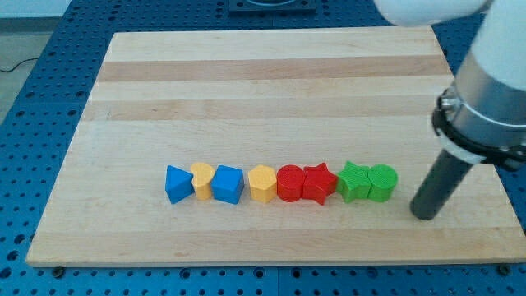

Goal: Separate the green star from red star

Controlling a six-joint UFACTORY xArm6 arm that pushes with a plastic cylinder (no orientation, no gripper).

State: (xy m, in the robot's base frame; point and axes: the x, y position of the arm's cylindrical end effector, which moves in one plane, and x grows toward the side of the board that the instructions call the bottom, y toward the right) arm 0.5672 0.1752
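On the wooden worktop a row of blocks runs across the lower part. From the view's left: a blue triangle-like block, a yellow block, a blue cube, a yellow hexagon, a red cylinder, then the red star. Just beside it sits the green star, touching a green cylinder. My tip rests near that cylinder's right, apart from it. There is no claw, only the rod.
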